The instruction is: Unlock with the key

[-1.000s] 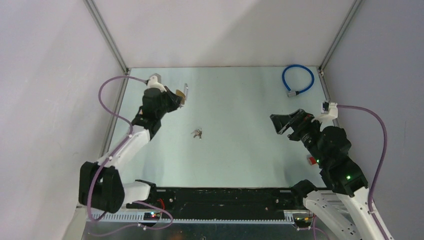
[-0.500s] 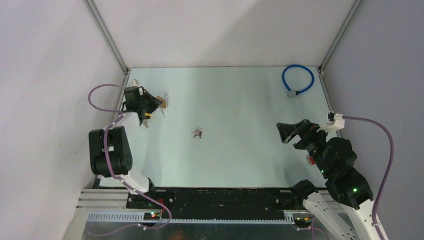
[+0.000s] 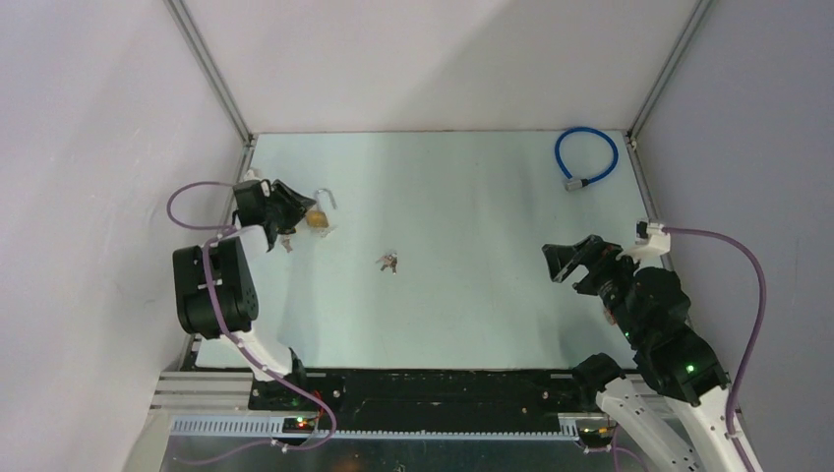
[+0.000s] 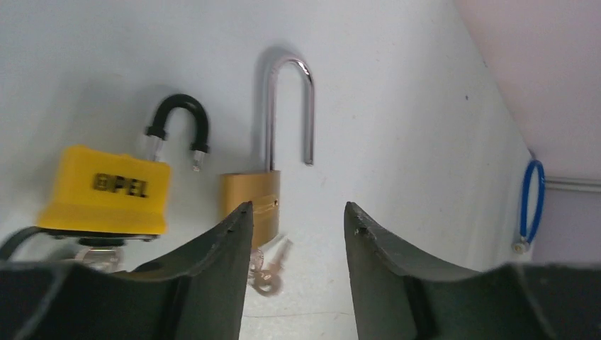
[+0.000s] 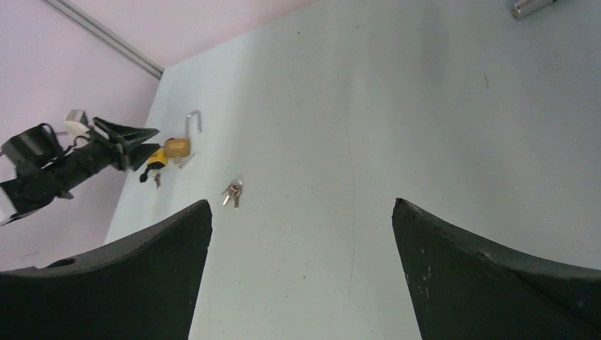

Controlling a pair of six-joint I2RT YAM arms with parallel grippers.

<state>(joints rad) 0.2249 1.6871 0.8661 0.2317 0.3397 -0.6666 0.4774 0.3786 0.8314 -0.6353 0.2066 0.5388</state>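
A brass padlock (image 4: pixel 251 202) lies flat on the table, its silver shackle (image 4: pixel 287 106) raised with one leg free of the body. A key (image 4: pixel 271 263) sticks out of its underside, a little blurred. My left gripper (image 4: pixel 296 219) is open just short of the lock, holding nothing; its left finger (image 4: pixel 212 276) overlaps the lock's corner. In the top view the padlock (image 3: pixel 318 218) rests by the left wall, in front of the left gripper (image 3: pixel 291 210). My right gripper (image 3: pixel 575 258) hovers open and empty at the right.
A yellow padlock (image 4: pixel 106 191) with a black shackle lies left of the brass one, a key under it. A loose bunch of keys (image 3: pixel 388 262) sits mid-table. A blue cable loop (image 3: pixel 585 157) is at the far right corner. Walls enclose the table.
The left arm swung back to the left wall, lowered the brass padlock onto the table and opened its jaws off it. The right arm drew back slightly, still open.
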